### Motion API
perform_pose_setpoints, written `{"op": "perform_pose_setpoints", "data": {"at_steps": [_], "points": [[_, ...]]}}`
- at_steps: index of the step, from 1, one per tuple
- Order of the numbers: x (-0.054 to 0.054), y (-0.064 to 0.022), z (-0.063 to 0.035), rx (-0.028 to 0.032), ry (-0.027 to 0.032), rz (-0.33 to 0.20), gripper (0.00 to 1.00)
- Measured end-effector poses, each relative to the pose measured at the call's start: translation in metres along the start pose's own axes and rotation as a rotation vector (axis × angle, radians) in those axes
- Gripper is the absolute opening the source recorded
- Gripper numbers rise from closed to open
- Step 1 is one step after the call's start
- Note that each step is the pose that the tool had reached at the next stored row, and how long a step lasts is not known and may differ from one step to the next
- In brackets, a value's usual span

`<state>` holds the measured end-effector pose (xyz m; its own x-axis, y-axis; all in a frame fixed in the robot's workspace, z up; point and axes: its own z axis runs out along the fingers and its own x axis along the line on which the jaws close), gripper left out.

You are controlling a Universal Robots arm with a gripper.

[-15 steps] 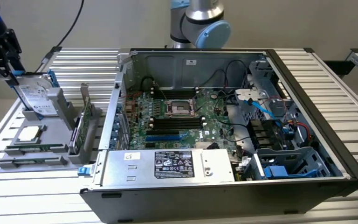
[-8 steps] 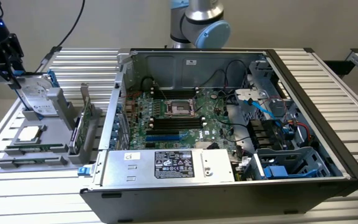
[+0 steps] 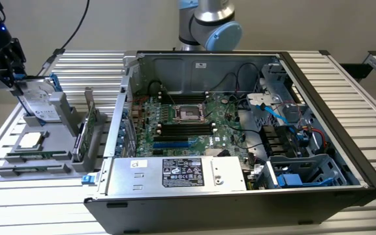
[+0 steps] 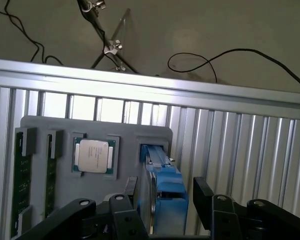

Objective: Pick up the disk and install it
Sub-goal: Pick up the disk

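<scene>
Currently in hand: the pick-up. By my reading nothing is lifted and the install is not begun.
Disk: the disk [image 3: 39,104] stands on edge in the grey holder [image 3: 67,110], at the exterior view's left, well apart from the open computer case [image 3: 354,161].
Fingers: my gripper [image 4: 165,187] is spread wide, its 2 fingers [image 4: 204,195] straddling the blue carrier, 1 on each side. They grip nothing, and a sliver of gap shows on both sides.
Next move calls for: a square, even closing on the carrier's 2 flanks, I judge, without tipping the disk in its slot or nudging the chip [image 4: 94,155] in the pocket beside it.
Pose: my wrist hangs over the holder, looking down on the disk's top edge. The arm [image 3: 209,22] has its base behind the case, the wrist far over at the exterior view's left.
</scene>
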<state>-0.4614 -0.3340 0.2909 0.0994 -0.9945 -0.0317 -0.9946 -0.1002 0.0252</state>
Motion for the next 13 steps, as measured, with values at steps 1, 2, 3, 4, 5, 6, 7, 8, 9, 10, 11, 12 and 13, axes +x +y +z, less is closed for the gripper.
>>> {"op": "perform_pose_setpoints", "data": {"at_steps": [1, 2, 3, 4, 5, 6, 7, 8, 9, 10, 11, 12, 13], "points": [[0.0, 0.0, 0.0007, 0.0, 0.0, 0.0, 0.56], [-0.0002, 0.0, 0.0012, -0.0001, 0.0001, 0.0, 0.56], [-0.0002, 0.0, 0.0015, -0.0003, 0.0001, 0.0, 0.56], [-0.0003, 0.0, 0.0021, -0.0001, 0.0, 0.0, 0.56], [-0.0005, 0.0, 0.0027, 0.0001, 0.0, 0.0, 0.56], [-0.0006, 0.0, 0.0035, 0.0001, 0.0, 0.0, 0.56], [-0.0006, 0.0, 0.004, 0.0, 0.0, 0.0, 0.56], [-0.0007, 0.0, 0.0043, -0.0001, 0.0001, 0.0, 0.56], [-0.0007, 0.0001, 0.0044, -0.0003, 0.0001, 0.0, 0.56], [-0.0007, 0.0001, 0.0044, -0.0004, 0.0001, 0.0, 0.56], [-0.0008, 0.0001, 0.0046, -0.0002, 0.0001, 0.0, 0.56], [-0.0007, 0.0001, 0.0049, 0.0, 0.0, 0.0, 0.56], [-0.0008, 0.0, 0.0056, 0.0004, 0.0, 0.0, 0.56]]}}
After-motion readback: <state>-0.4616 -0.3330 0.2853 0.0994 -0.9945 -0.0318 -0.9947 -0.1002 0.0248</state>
